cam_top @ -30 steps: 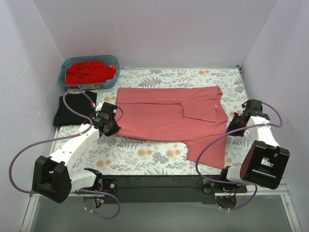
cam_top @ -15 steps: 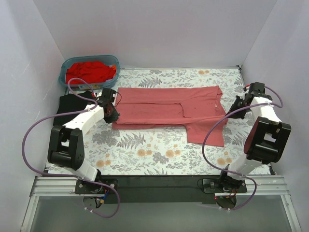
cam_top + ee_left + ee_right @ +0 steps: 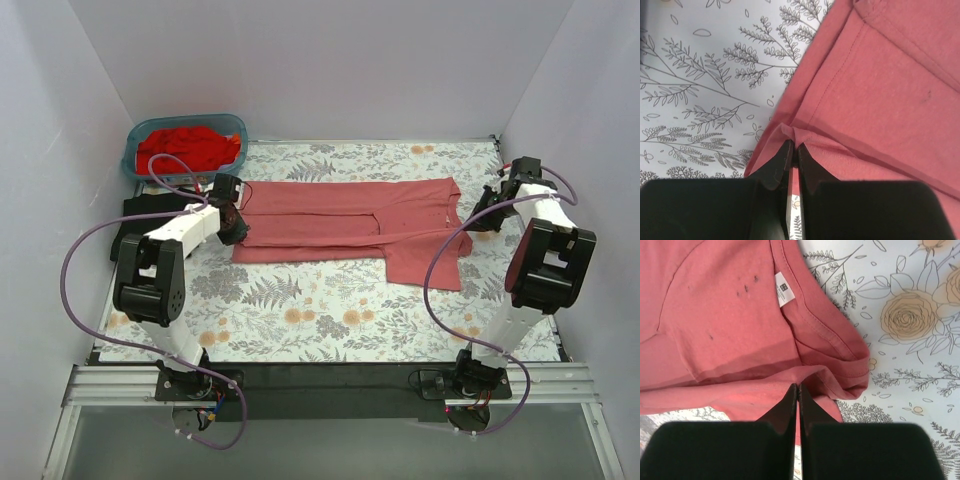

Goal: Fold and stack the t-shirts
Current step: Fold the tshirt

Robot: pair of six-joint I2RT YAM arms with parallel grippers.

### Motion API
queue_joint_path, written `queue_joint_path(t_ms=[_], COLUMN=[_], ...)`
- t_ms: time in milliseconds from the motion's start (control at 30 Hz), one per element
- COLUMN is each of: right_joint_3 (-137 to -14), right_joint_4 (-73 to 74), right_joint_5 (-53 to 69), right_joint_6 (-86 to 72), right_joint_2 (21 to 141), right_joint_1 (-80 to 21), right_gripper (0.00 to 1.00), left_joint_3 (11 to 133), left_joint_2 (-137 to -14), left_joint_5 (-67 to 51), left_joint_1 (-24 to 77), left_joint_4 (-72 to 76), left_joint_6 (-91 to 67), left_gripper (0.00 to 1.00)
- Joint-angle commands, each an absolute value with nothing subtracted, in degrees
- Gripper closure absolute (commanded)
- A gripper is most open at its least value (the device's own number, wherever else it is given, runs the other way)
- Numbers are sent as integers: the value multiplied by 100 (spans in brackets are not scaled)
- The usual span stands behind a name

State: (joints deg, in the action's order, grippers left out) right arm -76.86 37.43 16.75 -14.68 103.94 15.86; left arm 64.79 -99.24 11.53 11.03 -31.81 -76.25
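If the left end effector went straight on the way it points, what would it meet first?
The salmon-pink t-shirt: the left end effector is shut on its edge, and more of that cloth seems to lie ahead.

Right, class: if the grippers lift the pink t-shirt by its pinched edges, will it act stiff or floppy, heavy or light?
Probably floppy: the pink t-shirt puckers where the left gripper pinches it and folds over itself. Likely light: the cloth looks thin. It would probably sag between that and the right gripper.
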Motion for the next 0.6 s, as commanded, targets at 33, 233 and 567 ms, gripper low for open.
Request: queue_joint_path(t_ms=[33,233,567], right_joint_3=[-8042,-8104,-8095], right_joint_4=[3648,3630,3419], right_joint_5=[1644,1556,1547], right_joint_6=[-1441,-1415,-1354], right_joint_2=[10529,10714,10942], right_joint_1=[1573,1538,1477], right_gripper=[99,99,98], left_joint_3=[6785,6943,7014], left_joint_2=[-9967,-10116,-10406], left_joint_5=[1415,1573,1652], left_joint_1=[1028,1020,1011], left_joint_4=[-3041,-2944,-2786], left_joint_6=[-7506,-7436,-7453], left_gripper=[100,100,100])
